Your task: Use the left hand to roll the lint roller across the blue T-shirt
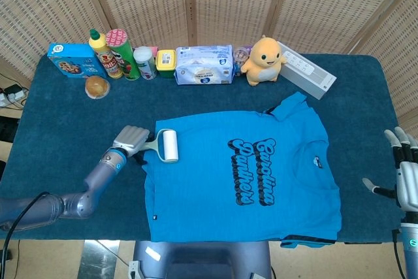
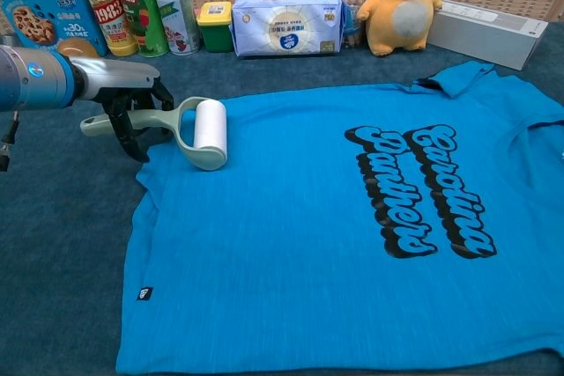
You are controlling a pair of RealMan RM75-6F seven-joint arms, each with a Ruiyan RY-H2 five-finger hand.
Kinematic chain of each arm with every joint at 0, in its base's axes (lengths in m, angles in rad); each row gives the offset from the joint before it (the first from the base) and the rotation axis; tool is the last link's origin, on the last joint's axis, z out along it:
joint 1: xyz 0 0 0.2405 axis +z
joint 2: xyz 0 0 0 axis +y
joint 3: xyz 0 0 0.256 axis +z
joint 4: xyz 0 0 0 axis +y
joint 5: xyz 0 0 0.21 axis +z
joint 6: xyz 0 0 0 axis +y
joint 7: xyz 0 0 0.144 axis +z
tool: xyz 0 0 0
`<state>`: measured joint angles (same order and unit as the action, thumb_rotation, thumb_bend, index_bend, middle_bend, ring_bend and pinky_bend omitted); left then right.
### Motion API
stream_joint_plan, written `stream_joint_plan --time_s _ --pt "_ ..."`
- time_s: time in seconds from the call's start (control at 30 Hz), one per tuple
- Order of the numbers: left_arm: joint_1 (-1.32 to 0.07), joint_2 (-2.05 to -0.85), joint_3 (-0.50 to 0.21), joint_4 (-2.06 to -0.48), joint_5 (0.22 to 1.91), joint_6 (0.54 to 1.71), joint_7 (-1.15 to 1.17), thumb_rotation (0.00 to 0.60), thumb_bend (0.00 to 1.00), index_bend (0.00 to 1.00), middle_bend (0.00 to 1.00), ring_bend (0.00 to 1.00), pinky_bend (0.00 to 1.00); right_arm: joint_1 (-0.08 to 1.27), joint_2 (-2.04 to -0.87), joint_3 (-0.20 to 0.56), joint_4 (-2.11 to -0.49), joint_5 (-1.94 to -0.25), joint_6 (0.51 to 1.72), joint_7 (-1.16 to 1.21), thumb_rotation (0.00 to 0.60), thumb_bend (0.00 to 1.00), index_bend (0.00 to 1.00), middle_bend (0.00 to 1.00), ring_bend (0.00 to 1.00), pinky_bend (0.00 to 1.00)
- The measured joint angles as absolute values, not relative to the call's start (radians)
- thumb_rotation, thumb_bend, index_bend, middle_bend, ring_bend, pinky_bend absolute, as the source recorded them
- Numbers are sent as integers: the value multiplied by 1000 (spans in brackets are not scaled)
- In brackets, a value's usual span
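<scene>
1. Our left hand point(image 2: 132, 112) wraps the pale green handle of the lint roller point(image 2: 189, 134), keeping its white drum flat on the cloth.
2. We have the drum on the blue T-shirt point(image 2: 352, 235) at its far-left corner, so we judge it placed for a stroke across the spread cloth.
3. Our right hand point(image 1: 403, 173) hangs off the table's right side, fingers apart, holding nothing.

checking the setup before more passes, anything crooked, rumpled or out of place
Mostly tidy. The blue T-shirt lies flat but slightly skewed on the table, one sleeve folded over near the yellow plush toy. The lint roller rests at its corner.
</scene>
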<state>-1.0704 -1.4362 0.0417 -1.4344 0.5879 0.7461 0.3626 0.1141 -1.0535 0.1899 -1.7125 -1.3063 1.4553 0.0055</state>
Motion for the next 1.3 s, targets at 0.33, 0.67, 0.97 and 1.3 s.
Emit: stream_joint_plan --time_s 0.33,0.67,0.97,1.3 --pt "-1041 -1450 14 -1426 643 792 371 600 130 721 794 639 741 113 -1053 189 -1715 -1309 1457 5 600 0 62 0 0 0" --pt "-1010 -1472 -14 -1405 691 831 381 600 388 817 836 701 849 113 -1054 190 -1715 -1307 1457 4 600 0 61 0 0 0" --pt "-982 -1518 -39 -1373 721 898 420 600 469 916 884 777 956 111 -1052 191 -1719 -1310 1464 3 600 0 61 0 0 0" --pt "-958 -1530 -74 -1382 711 889 426 600 808 942 893 786 962 107 -1048 191 -1723 -1316 1470 11 600 0 61 0 0 0"
